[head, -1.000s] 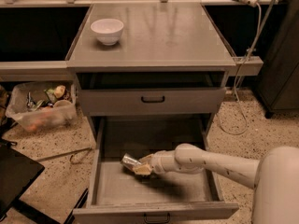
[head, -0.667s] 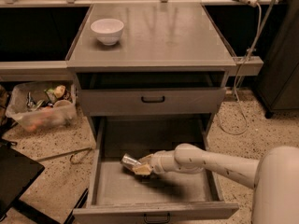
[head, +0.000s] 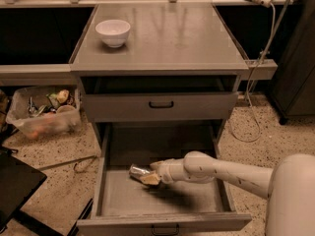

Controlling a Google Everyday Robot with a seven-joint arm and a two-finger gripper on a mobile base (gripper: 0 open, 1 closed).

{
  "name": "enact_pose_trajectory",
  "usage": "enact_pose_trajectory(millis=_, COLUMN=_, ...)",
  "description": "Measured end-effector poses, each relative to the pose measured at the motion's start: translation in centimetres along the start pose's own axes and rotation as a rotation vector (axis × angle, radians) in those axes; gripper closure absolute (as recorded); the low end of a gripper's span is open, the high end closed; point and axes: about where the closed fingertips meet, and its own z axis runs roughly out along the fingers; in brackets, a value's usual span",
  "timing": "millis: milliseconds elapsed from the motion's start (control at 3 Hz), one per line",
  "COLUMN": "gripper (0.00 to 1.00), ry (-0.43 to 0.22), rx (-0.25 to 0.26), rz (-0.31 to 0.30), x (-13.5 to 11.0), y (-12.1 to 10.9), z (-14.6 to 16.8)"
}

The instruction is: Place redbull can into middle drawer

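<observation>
The middle drawer (head: 118, 200) is pulled out wide under the grey cabinet, with long side walls and a flat grey floor. The redbull can (head: 137, 171), slim and silver, lies tilted low over the drawer floor, left of centre. My gripper (head: 149, 174) reaches in from the right on a white arm, and its fingers are around the can's right end. The can's left end sticks out of the gripper.
A white bowl (head: 113, 32) stands on the cabinet top (head: 187, 38). A shut upper drawer front with a black handle (head: 161, 104) is above the open drawer. A clear bin of clutter (head: 42, 112) sits on the floor at left. A cable (head: 251, 107) hangs at right.
</observation>
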Motion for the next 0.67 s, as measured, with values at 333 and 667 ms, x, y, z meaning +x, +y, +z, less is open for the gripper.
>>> enact_pose_trajectory(millis=333, gripper=0.0, ry=0.0, rx=0.0, rz=0.0, x=0.0, y=0.0, z=0.0)
enact_pose_trajectory(millis=667, gripper=0.0, ry=0.0, rx=0.0, rz=0.0, x=0.0, y=0.0, z=0.0)
